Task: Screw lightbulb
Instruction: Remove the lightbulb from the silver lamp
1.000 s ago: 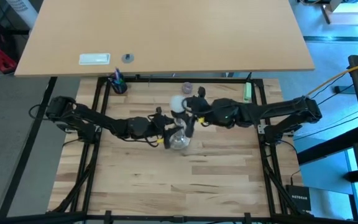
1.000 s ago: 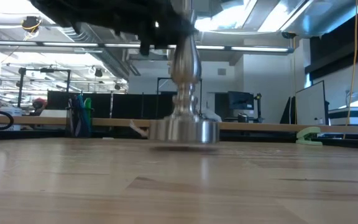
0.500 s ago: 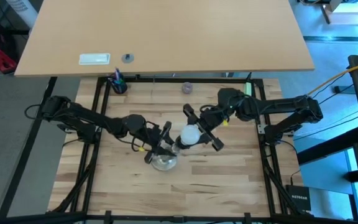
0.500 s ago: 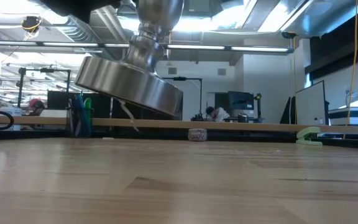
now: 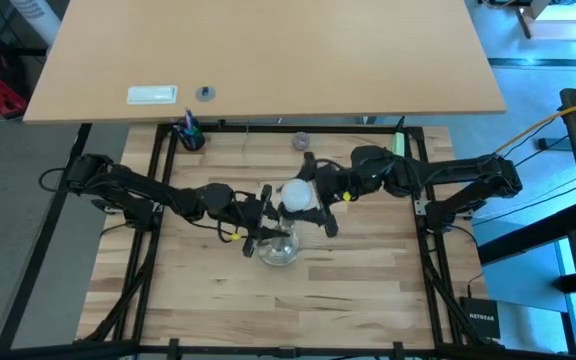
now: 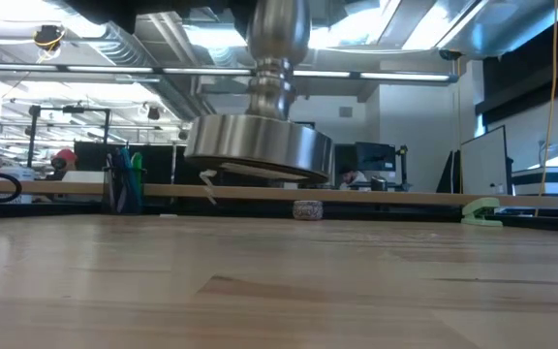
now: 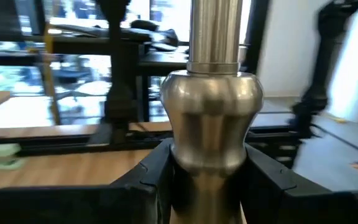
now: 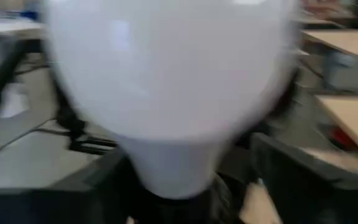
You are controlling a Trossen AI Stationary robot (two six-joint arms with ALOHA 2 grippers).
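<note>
— Where is the lightbulb (image 5: pixel 295 195)?

— Over the middle of the table (image 5: pixel 348 280), globe up, its narrow base seated in the dark socket at the top of the silvery stand (image 6: pixel 260 145). In the right wrist view the white globe (image 8: pixel 166 81) fills nearly everything.

— And the stand?

— Off the wood. From table height its round base hangs tilted above the surface, clear of it.

— Who holds it?

— The left gripper (image 5: pixel 263 222), reaching in from the left, is clamped on the stand's bulging stem; its own camera shows the dark fingers (image 7: pixel 148 180) pressed against the metal on both sides.

— The right gripper (image 5: pixel 313 195)?

— Around the bulb from the right, fingers spread to either side of the globe. Whether they touch the glass I cannot tell; they look parted.

— Anything else?

— A small greyish knob (image 5: pixel 301 141) lies near the table's far edge, well apart.
</note>
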